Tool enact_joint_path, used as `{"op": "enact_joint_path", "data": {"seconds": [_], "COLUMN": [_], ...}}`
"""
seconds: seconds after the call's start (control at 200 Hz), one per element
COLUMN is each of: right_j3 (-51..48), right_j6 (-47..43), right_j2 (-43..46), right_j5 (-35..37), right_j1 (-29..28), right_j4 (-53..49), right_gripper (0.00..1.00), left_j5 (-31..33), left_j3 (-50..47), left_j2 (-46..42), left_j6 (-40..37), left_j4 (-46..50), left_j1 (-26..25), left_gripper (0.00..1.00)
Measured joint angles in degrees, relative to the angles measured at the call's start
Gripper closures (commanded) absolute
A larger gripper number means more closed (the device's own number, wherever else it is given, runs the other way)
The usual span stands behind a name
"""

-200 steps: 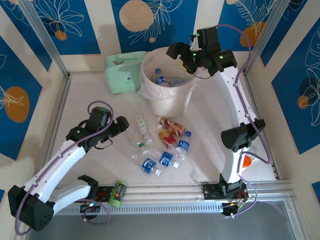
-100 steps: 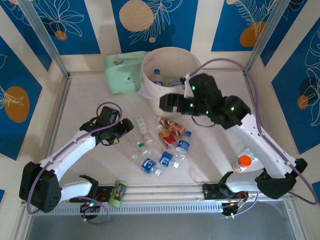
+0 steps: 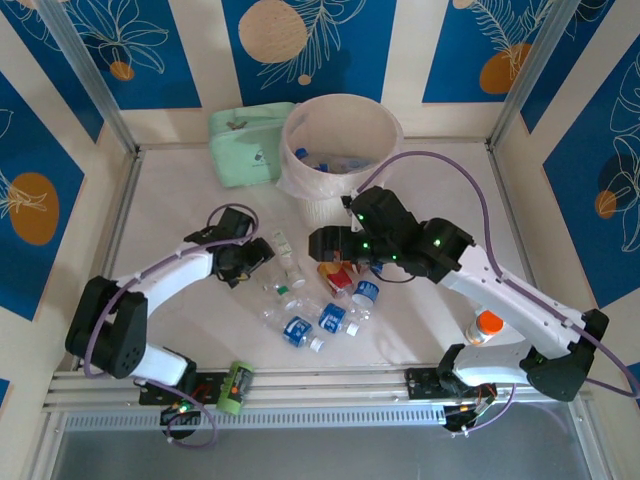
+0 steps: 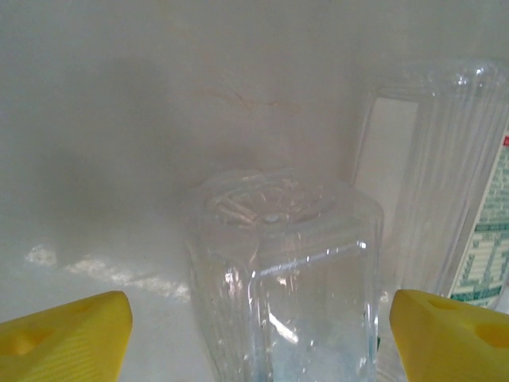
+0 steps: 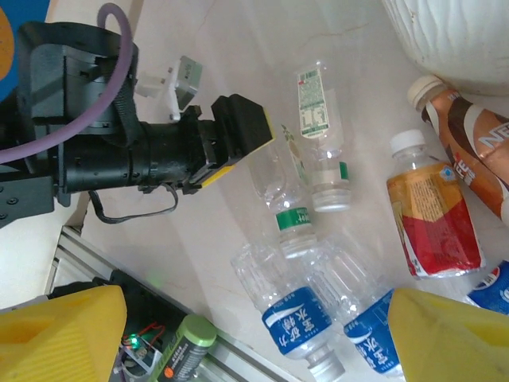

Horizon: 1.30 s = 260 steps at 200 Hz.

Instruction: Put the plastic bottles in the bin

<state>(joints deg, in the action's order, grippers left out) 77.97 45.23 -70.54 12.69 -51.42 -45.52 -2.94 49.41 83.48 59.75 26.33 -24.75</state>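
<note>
The bin (image 3: 385, 125), a cream bucket with a white liner, stands at the back and holds a few bottles. Several plastic bottles (image 3: 330, 290) lie in a cluster in front of it. My left gripper (image 3: 260, 257) is open. It straddles the base of a clear bottle (image 4: 286, 278), with a gap at each yellow fingertip (image 4: 71, 334). A labelled clear bottle (image 4: 461, 207) lies just right of it. My right gripper (image 3: 322, 243) hovers open over the cluster. Two blue-labelled bottles (image 5: 298, 318) lie below its fingers (image 5: 445, 334). Bottles with green-banded (image 5: 290, 211), orange-red (image 5: 433, 215) and brown (image 5: 469, 143) labels lie nearby.
A pale-green pouch (image 3: 250, 145) lies left of the bin. An orange-capped bottle (image 3: 487, 325) stands by the right arm's base. A green cylinder (image 3: 235, 385) sits on the front rail. Metal frame posts and patterned walls close in the table's sides.
My right arm has swung from over the bin down to above the bottle cluster. My left gripper has advanced right onto the clear bottle, and its jaws have narrowed.
</note>
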Motion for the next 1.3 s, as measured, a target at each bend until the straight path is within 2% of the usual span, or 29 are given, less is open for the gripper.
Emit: {"op": "enact_joint_path", "data": {"seconds": [0.26, 0.505, 0.665, 0.885, 1.08, 1.301], "right_j3": [2.7, 3.5, 3.8, 6.3, 9.0, 13.2], "right_j6": [0.0, 0.0, 0.0, -0.5, -2.8, -6.2], "right_j2": [-7.6, -8.8, -8.8, -8.8, -9.4, -13.2], "right_j5": [-0.8, -1.9, -2.4, -2.9, -5.0, -6.8], "right_j1": [0.0, 0.4, 1.2, 2.2, 3.0, 2.8], "right_j4": [1.3, 1.4, 1.2, 0.2, -0.5, -2.5], "right_gripper": [0.15, 0.16, 0.17, 0.17, 0.18, 0.19], "left_j5": [0.0, 0.0, 0.0, -0.9, -7.0, -22.0], "left_j3": [1.2, 1.9, 2.7, 3.9, 6.9, 11.3], "left_j2": [5.5, 7.1, 7.1, 1.6, -9.5, -11.9], "left_j6": [0.3, 1.5, 1.5, 0.8, -1.5, -1.5], "left_j4": [-1.0, -1.7, -1.7, -0.4, -2.4, -12.7], "left_j1": [0.0, 0.2, 1.5, 4.3, 6.8, 7.7], "left_gripper": [0.23, 0.42, 0.52, 0.57, 0.59, 0.62]}}
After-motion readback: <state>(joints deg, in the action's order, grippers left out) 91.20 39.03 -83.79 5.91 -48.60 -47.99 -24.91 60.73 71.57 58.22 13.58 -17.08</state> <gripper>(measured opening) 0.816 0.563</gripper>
